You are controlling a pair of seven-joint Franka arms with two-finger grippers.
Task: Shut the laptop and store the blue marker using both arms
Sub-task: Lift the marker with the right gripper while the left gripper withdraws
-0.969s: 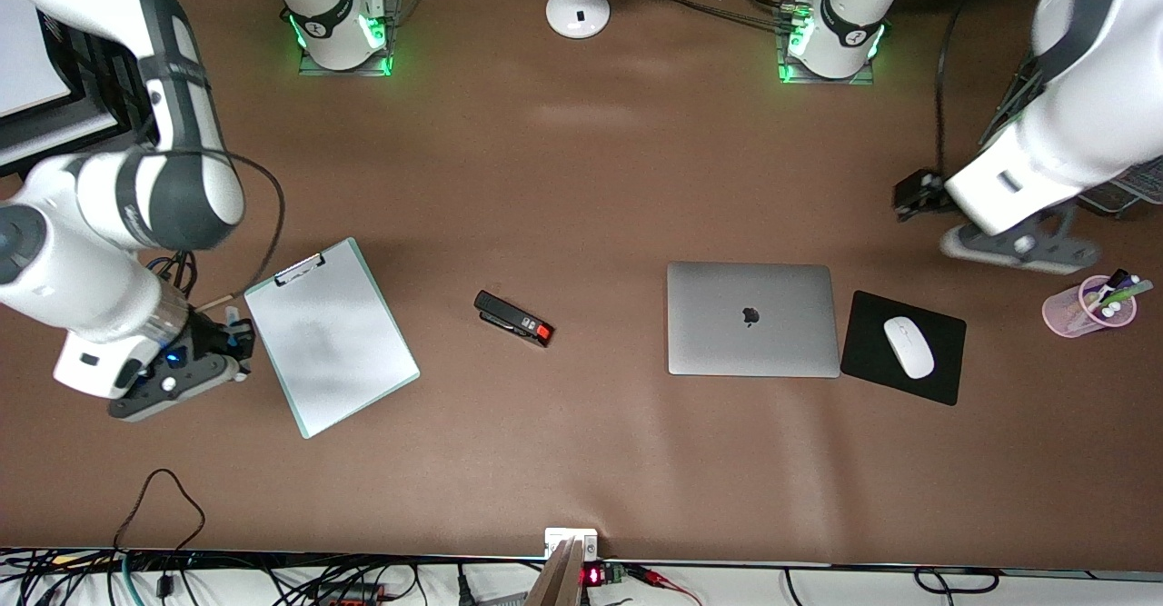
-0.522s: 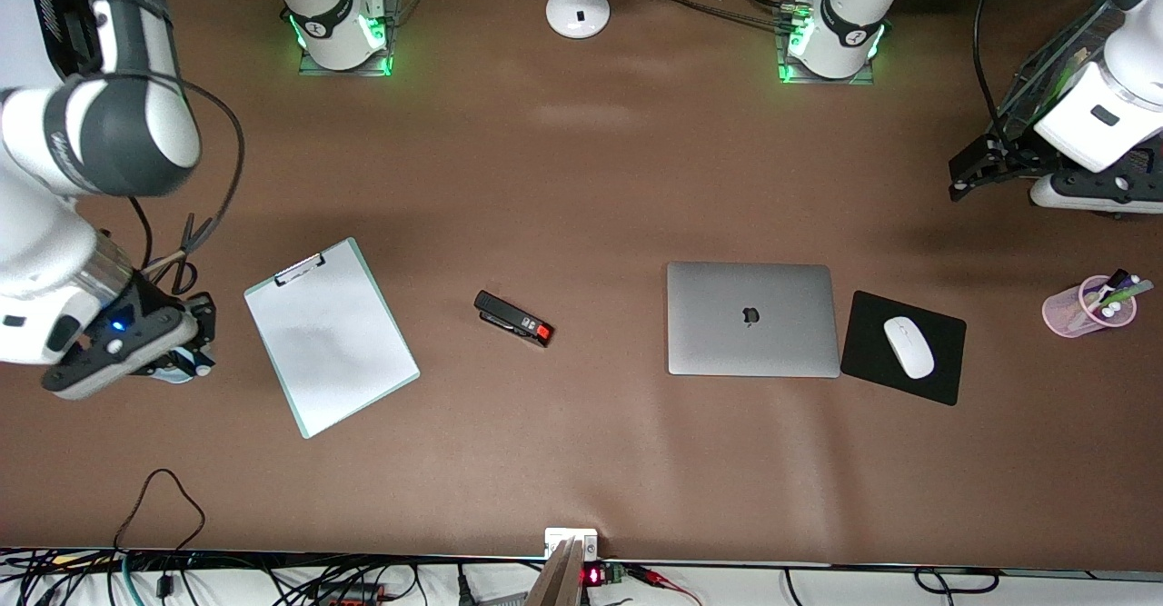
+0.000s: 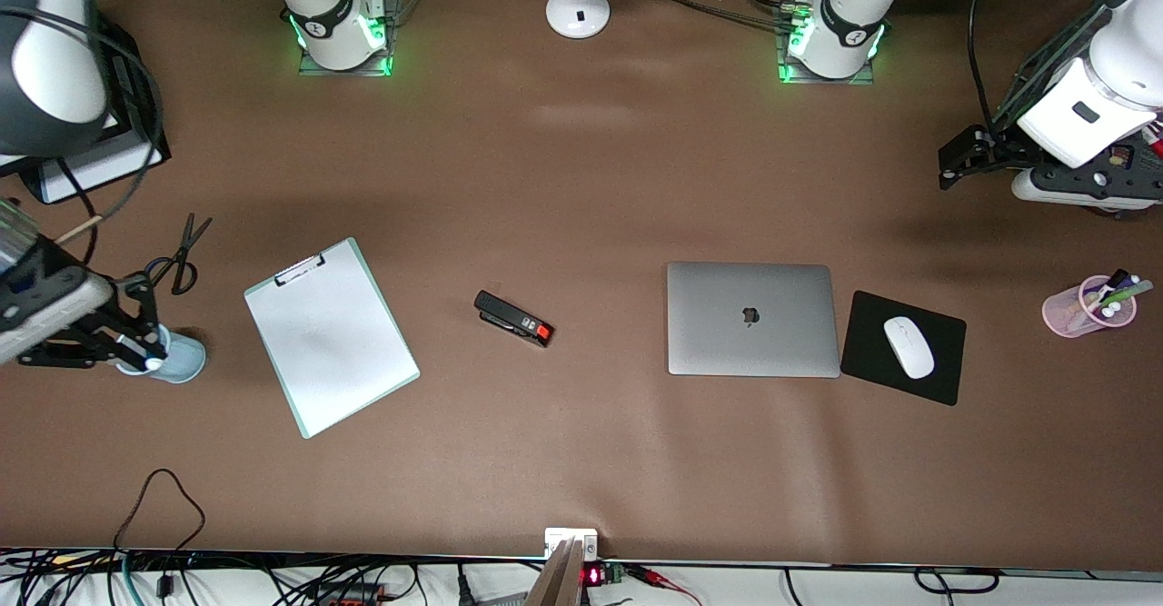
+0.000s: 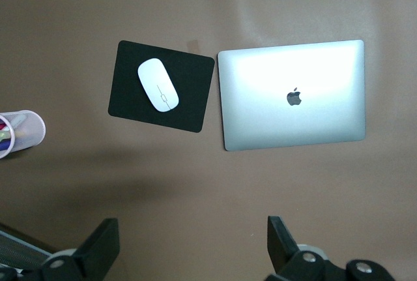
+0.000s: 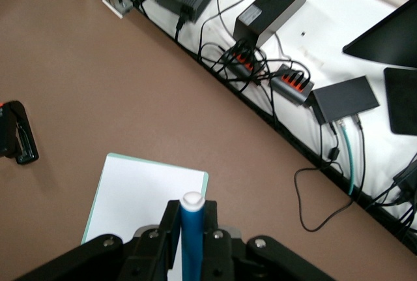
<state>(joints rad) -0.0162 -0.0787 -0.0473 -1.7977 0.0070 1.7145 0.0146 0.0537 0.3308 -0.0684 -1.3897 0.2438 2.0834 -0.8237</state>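
Note:
The laptop (image 3: 750,318) lies shut on the table, silver lid up; the left wrist view shows it too (image 4: 293,95). My left gripper (image 3: 956,163) hangs open and empty near the left arm's end of the table, its fingers (image 4: 98,248) wide apart over bare table. My right gripper (image 3: 141,342) is shut on the blue marker (image 5: 193,229), white end outward, high above a pale blue cup (image 3: 182,359) at the right arm's end. In the right wrist view the gripper (image 5: 193,212) sits above the clipboard (image 5: 146,196).
A clipboard (image 3: 332,338), a black stapler (image 3: 513,318) and scissors (image 3: 186,247) lie toward the right arm's end. A black mouse pad (image 3: 872,365) with a white mouse (image 3: 909,347) is beside the laptop. A pink cup of pens (image 3: 1088,308) stands at the left arm's end.
My right gripper has lifted the marker high above the pale blue cup. My left arm has swung away from the front camera, toward the table's end.

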